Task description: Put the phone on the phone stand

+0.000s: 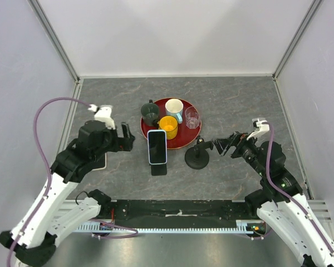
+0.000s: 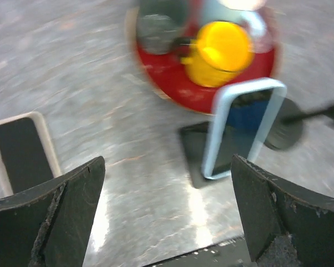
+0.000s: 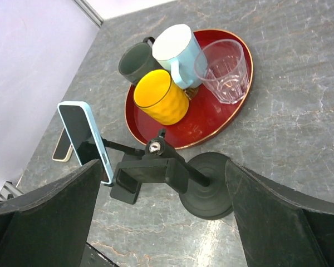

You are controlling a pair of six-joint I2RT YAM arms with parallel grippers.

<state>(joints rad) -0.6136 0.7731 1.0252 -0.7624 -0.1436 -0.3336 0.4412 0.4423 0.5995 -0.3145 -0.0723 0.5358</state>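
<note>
phone (image 1: 157, 147), pale blue case, stands upright, leaning back on a small black stand (image 1: 158, 168) at mid tabletop (image 1: 239, 105), just in front of the red tray (image 1: 185, 140). judged placed; nothing grips it.

left fingers (image 2: 61, 206) spread wide, nothing between them, off to the phone's left. left wrist view is blurred, so the arm is likely moving. right fingers (image 3: 44, 217) also spread wide and hold nothing, hanging close to the round-based holder (image 1: 197, 158) just right of the phone.

second phone (image 2: 19, 153), beige case, lies flat under the left arm.

risks from here:
- phone rests by lean alone. a brush from the left fingers could tip it.
- the holder's rod (image 3: 122, 148) reaches away from the phone, toward the right fingers; cannot tell if it touches. if the right fingers nudge the holder, it could shove the phone off its stand.
- a backward fall would land it on the tray rim or the yellow cup (image 1: 168, 126); the glass (image 1: 192, 117) and two mugs sit further back.
- the stand looks light, so a knock may slide stand and phone together.
</note>
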